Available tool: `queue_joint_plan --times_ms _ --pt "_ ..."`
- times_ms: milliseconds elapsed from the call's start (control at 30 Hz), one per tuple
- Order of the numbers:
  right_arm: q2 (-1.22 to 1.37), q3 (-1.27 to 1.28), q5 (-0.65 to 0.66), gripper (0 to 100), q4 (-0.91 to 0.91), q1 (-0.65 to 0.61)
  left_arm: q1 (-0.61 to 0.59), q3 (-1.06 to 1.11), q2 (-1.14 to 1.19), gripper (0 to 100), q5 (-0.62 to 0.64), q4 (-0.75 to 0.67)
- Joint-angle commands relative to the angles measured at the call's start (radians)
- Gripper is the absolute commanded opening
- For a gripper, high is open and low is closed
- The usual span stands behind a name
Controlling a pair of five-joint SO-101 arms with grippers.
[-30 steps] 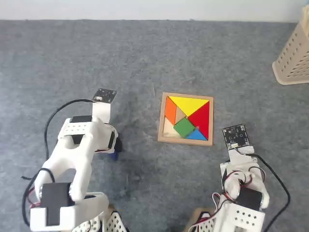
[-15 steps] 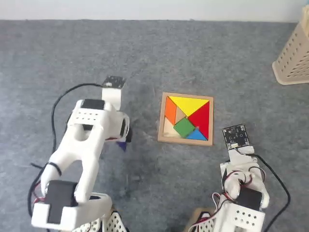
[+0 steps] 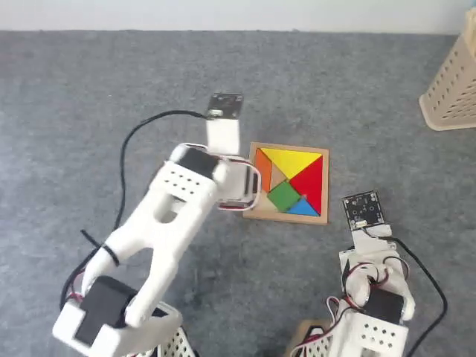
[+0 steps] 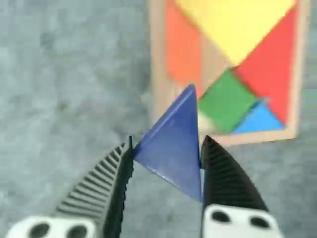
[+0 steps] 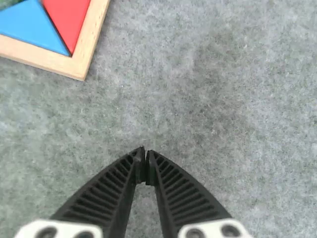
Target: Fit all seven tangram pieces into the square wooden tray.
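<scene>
Between the left fingers (image 4: 109, 188), pinched at its edges, sits a dark blue triangle (image 4: 174, 141), its tip over the rim of the wooden tray (image 4: 156, 59) just ahead of them (coloured pieces (image 4: 225, 101) lie inside it). Farther right, the right fingers (image 5: 168, 193) are pressed together with nothing between them, above the grey tabletop (image 5: 223, 99), and the tray's corner lies ahead of their tips.

**High and wrist views, illumination.** The grey desk (image 3: 111, 89) is lit brightly and evenly by diffuse light from above. Only soft, narrow shadows are cast, beneath the left arm (image 3: 175, 216) and along the rim of the wooden tray (image 3: 286, 218). The tangram pieces (image 3: 294, 160) are rendered matte. The blue triangle (image 4: 173, 144) gripped in the left claw (image 4: 166, 144) is evenly lit. A faint shadow is thrown under the closed right claw (image 5: 145, 151).
</scene>
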Motion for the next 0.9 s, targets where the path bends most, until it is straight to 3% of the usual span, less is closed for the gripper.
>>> queue_joint_plan --times_ms 0,300,567,867 --pt "-0.015 0.018 0.008 0.8 0.010 0.013 0.028 -0.041 -0.008 17 0.041 -0.060" --pt "-0.015 0.018 0.008 0.8 0.010 0.013 0.028 -0.028 -0.006 17 0.132 -0.147" --pt "-0.015 0.018 0.008 0.8 0.010 0.013 0.029 0.104 -0.008 14 0.157 -0.328" --pt "-0.015 0.018 0.008 0.8 0.010 0.013 0.058 0.133 -0.006 8 0.176 -0.345"
